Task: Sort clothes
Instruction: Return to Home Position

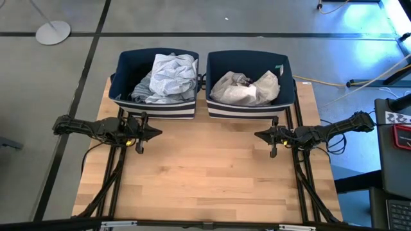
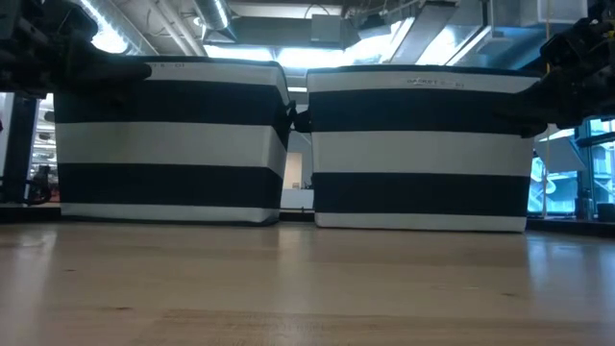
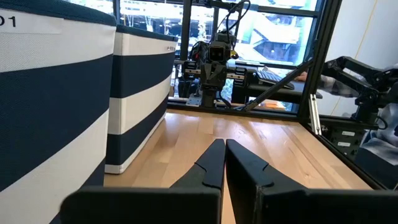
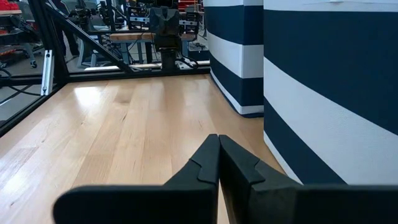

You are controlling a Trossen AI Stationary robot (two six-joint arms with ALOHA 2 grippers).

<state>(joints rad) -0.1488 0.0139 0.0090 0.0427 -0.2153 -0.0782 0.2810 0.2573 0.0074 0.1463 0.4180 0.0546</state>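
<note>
Pale blue and white clothes lie heaped in the left navy bin. White and grey clothes lie in the right navy bin. No garment lies on the wooden table. My left gripper is shut and empty, just in front of the left bin; it also shows in its wrist view. My right gripper is shut and empty, in front of the right bin; it also shows in its wrist view.
The two navy-and-white striped bins stand side by side along the table's far edge, seen from the front in the low view. Bare wood stretches from the bins to the near edge. Black frame struts run along both table sides.
</note>
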